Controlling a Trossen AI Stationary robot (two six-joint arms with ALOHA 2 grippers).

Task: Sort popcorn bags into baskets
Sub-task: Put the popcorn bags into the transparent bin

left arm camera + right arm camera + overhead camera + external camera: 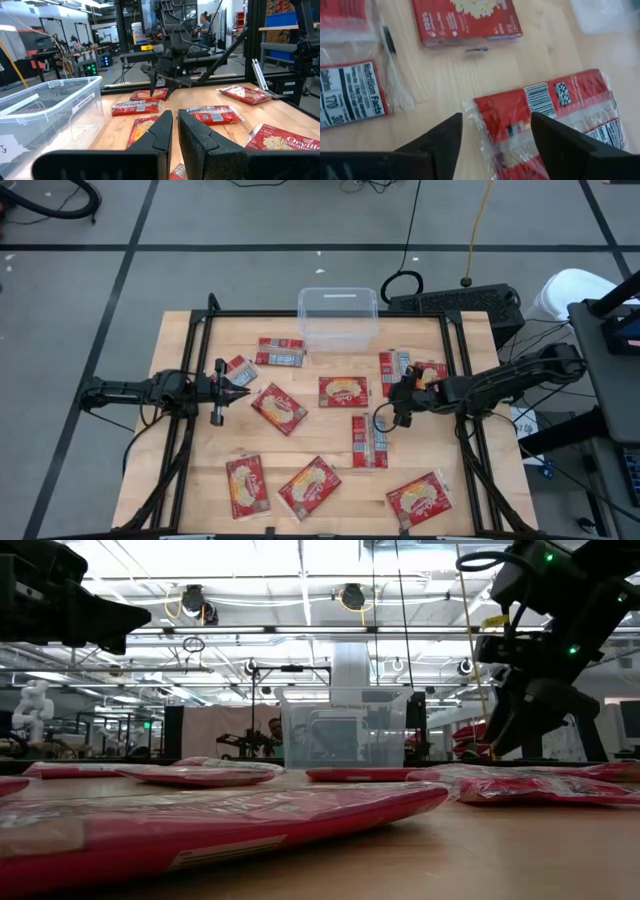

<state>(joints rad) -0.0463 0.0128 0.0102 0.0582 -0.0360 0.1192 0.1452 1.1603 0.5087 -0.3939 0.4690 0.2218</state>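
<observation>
Several red-and-yellow popcorn bags lie flat and scattered on the wooden table [200,480]. The clear plastic tub [338,320] stands at the far edge in the middle and nothing shows in it. My right gripper [393,408] is open and points down, low over the near end of a reverse-side-up bag [545,110], which is the bag [397,366] right of centre. Its fingers straddle that end; no touch shows. My left gripper [238,390] hangs shut above the table's left part, between a small bag [240,370] and a face-up bag [279,409], and holds nothing.
Other bags lie around the right gripper: a face-up one [465,20] toward the table's middle and one with its nutrition panel up [350,95] on the near side. Three more bags [309,487] lie along the near edge. A black frame [460,380] borders the table.
</observation>
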